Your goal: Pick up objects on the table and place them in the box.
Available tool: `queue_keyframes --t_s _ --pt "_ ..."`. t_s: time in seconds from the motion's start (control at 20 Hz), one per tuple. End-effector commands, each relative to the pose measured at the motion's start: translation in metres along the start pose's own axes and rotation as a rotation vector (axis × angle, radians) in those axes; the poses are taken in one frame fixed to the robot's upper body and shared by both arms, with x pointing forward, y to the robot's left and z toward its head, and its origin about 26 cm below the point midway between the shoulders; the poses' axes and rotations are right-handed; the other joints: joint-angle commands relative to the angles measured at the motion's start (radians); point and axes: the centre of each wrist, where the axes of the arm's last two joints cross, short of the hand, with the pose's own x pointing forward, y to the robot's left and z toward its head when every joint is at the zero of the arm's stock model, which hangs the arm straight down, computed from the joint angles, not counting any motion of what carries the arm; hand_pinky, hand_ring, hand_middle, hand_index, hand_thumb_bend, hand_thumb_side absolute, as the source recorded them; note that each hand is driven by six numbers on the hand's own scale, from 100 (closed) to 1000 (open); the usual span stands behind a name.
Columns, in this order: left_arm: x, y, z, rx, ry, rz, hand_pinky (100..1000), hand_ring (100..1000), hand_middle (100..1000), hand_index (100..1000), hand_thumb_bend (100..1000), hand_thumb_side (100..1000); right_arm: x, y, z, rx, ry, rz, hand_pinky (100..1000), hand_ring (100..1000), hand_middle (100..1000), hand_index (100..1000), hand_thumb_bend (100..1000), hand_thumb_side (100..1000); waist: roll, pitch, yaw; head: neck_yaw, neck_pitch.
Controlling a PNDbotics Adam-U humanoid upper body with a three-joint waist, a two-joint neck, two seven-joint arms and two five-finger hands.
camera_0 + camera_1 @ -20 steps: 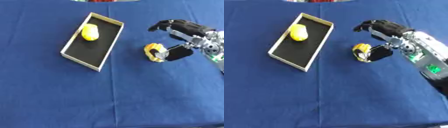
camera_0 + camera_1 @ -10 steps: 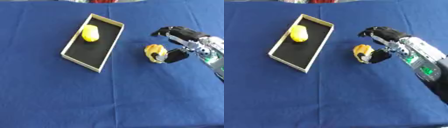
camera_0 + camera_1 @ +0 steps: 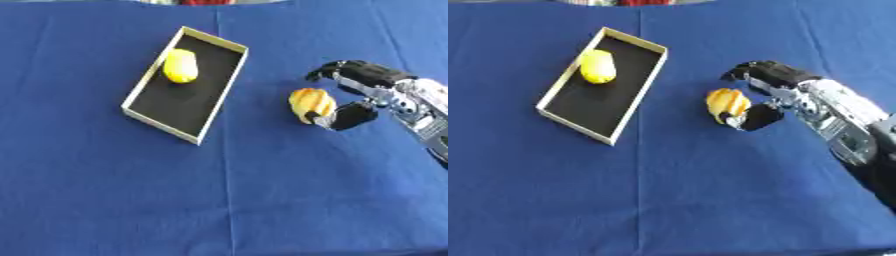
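Observation:
A shallow cardboard box (image 3: pixel 179 106) with a black floor lies tilted at the upper left, and a yellow lemon-like fruit (image 3: pixel 180 65) rests in its far end. To the box's right, a yellow-orange ribbed fruit (image 3: pixel 310 102) sits on the blue cloth. My right hand (image 3: pixel 372 80) comes in from the right edge and cups around this fruit. Its thumb (image 3: pixel 352 115) touches the fruit's lower right side, while its fingers (image 3: pixel 337 70) arch above the far right of the fruit, apart from it. My left hand shows in neither view.
The blue tablecloth (image 3: pixel 131 200) fills the whole view, with bare cloth in front of and to the left of the box. A fold line runs down the cloth's middle. Something red shows at the far edge.
My right hand's fingers have come down and nearer to the ribbed fruit, and the arm has sunk a little. The fruit and the box have stayed in place.

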Motion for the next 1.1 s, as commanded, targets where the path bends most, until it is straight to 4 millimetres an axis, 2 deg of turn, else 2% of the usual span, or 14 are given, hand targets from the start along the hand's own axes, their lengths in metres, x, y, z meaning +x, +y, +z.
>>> queue_keyframes --t_s 0.05,0.2,0.35,0.5,0.6,0.7,0.75,0.8,0.95,1.1 --pt "0.007 0.002 -0.004 -0.001 -0.03 -0.001 1000 856 864 947 177 959 -0.006 -0.005 0.001 0.002 0.025 0.026 839 921 731 877 334 384 0.003 -0.016 -0.001 -0.005 -0.005" --pt "0.006 0.002 -0.004 -0.001 -0.029 0.0 1000 856 865 947 177 958 -0.005 -0.005 -0.001 0.003 0.027 0.024 831 900 676 832 337 342 0.003 -0.016 0.0 -0.007 -0.004" --pt "0.006 0.002 -0.004 -0.002 -0.028 0.0 1000 856 865 946 177 959 -0.003 -0.005 -0.001 -0.009 0.023 0.016 823 872 620 762 285 307 0.003 -0.016 0.0 -0.009 -0.003" --pt "0.006 0.002 -0.004 0.0 -0.029 0.0 1000 856 865 946 177 958 0.0 -0.007 0.0 -0.032 0.016 0.006 811 812 537 674 175 226 0.003 -0.017 0.0 -0.01 -0.002" --pt "0.006 0.002 -0.004 0.0 -0.03 0.0 1000 856 865 946 177 959 0.003 -0.009 0.001 -0.056 0.009 -0.005 808 798 515 647 100 172 0.002 -0.017 0.0 -0.011 -0.002" --pt "0.007 0.002 -0.004 -0.001 -0.031 0.0 1000 856 865 946 177 959 0.007 -0.012 0.002 -0.085 -0.004 -0.015 804 787 502 616 100 148 0.002 -0.018 0.0 -0.012 -0.002" --pt "0.007 0.002 -0.004 -0.001 -0.031 0.0 1000 856 865 946 178 958 0.01 -0.014 0.003 -0.103 -0.014 -0.019 804 783 496 602 100 259 0.002 -0.018 -0.001 -0.012 -0.002" --pt "0.007 0.002 -0.004 -0.002 -0.031 0.0 1000 856 865 946 177 958 0.013 -0.018 0.005 -0.123 -0.029 -0.022 803 777 490 584 100 144 0.003 -0.018 -0.001 -0.012 -0.002" --pt "0.007 0.002 -0.004 -0.002 -0.033 -0.002 1000 856 865 946 177 958 0.024 -0.031 0.01 -0.178 -0.067 -0.029 803 773 490 571 100 140 0.003 -0.019 -0.002 -0.013 -0.002" --pt "0.007 0.002 -0.004 -0.004 -0.035 -0.003 1000 856 865 946 177 958 0.038 -0.051 0.018 -0.243 -0.116 -0.017 804 762 475 553 100 130 0.003 -0.022 -0.004 -0.014 -0.002"
